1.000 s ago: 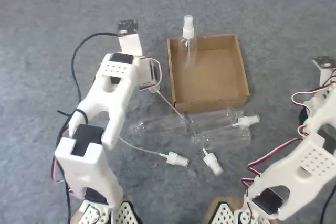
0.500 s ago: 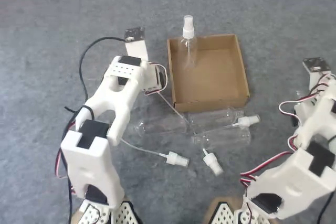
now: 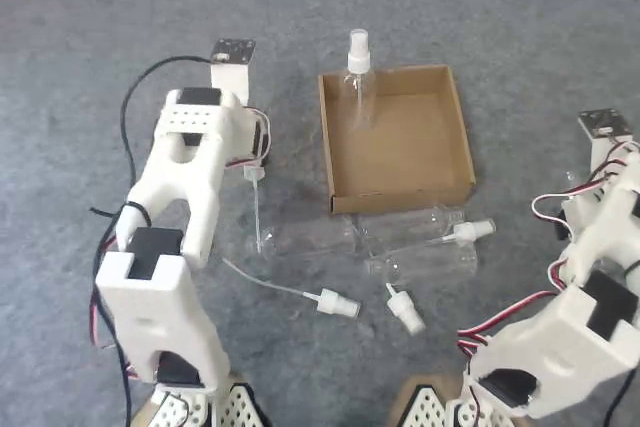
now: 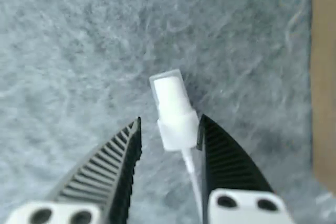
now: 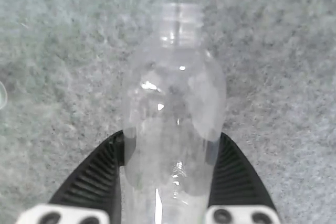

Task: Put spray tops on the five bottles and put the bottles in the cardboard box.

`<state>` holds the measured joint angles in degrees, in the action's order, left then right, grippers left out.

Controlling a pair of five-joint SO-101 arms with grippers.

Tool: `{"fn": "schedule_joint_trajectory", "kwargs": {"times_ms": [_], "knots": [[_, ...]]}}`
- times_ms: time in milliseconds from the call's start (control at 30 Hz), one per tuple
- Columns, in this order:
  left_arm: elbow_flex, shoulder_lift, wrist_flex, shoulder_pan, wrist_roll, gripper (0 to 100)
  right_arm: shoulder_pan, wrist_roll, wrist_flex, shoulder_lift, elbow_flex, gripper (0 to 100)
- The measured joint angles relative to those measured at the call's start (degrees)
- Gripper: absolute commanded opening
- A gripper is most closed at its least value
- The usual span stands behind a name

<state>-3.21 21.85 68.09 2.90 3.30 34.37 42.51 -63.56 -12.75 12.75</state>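
My left gripper (image 4: 169, 121) is part open around a white spray top (image 4: 172, 109), whose thin tube (image 3: 257, 212) lies on the carpet left of the cardboard box (image 3: 440, 137). In the high view this gripper (image 3: 252, 169) sits behind a clear bottle (image 3: 305, 237) lying on its side. My right gripper (image 5: 170, 140) is shut on a clear bottle (image 5: 173, 119) with a bare neck, held above the carpet. One bottle with a spray top (image 3: 360, 82) stands in the box's back left corner. Two more clear bottles (image 3: 410, 220) (image 3: 425, 259) lie just in front of the box.
Loose spray tops lie on the grey carpet: one with a long tube (image 3: 335, 302), one short (image 3: 405, 309) and one beside the lying bottles (image 3: 475, 231). The right arm (image 3: 590, 297) stands at the right edge, away from the box.
My left arm swung left, away from the box, pushing the spray top along the carpet; its tube now points straight to the front instead of lying slanted. The right arm shifted a second ago and has since kept still.
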Motion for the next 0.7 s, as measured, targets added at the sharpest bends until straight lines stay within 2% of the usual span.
{"fn": "schedule_joint_trajectory", "kwargs": {"times_ms": [133,267,500,700], "knots": [[3.96,0.0,5.54,1.58,-3.96,16,0.0,0.0,-0.35,0.0,0.0,6.7],[8.35,0.0,8.53,1.32,-4.75,16,0.0,0.0,-0.62,0.0,0.0,6.8],[9.67,5.89,5.01,1.76,1.93,16,0.0,0.0,-0.62,0.0,0.0,6.8],[13.8,11.69,3.78,1.41,3.87,16,0.0,0.7,-0.62,0.0,0.0,6.8]]}}
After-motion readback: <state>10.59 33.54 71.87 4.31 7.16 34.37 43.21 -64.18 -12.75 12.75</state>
